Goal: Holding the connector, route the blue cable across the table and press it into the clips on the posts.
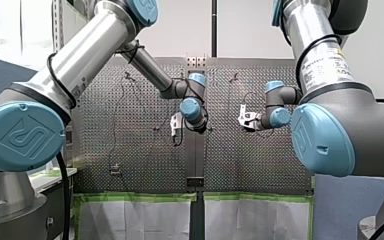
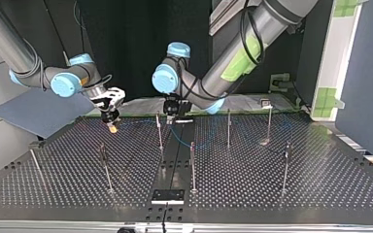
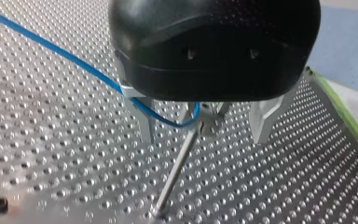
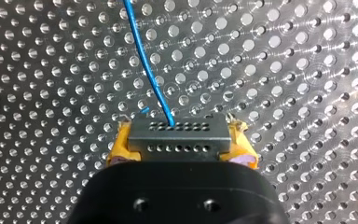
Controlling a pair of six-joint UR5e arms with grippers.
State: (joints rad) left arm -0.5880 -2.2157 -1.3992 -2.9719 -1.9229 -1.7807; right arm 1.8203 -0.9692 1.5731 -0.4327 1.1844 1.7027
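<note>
**Front view:** My left gripper (image 1: 176, 126) and my right gripper (image 1: 245, 119) hang side by side over the middle of the perforated table (image 1: 130, 160), with a gap between them. Their fingers are too small here to read.

**Top view:** At the view's left, my right gripper rides low over the plate. My left gripper hovers just beside the top of a back-row post (image 2: 159, 132). The blue cable (image 2: 183, 140) shows only as a faint line running between the posts.

**Left wrist view:** The metal fingers (image 3: 144, 123) stand apart and clamp nothing, straddling the clip (image 3: 209, 120) on top of the post. The cable sweeps in past one finger and curls at the clip. I judge the gripper sits here to push the line down into that clip. I cannot tell whether the cable is seated yet.

**Right wrist view:** The yellow pads (image 4: 121, 147) are closed on the ends of the grey connector (image 4: 177, 139). The cable leaves the connector's far face and runs ahead over the table. Gripping it this way, I judge, lets me steer the line and hold its tension while the other arm presses.

No bin or tray shows in any view. The only holders are the clips on the posts, and this one is the only clip I can see closely.
</note>
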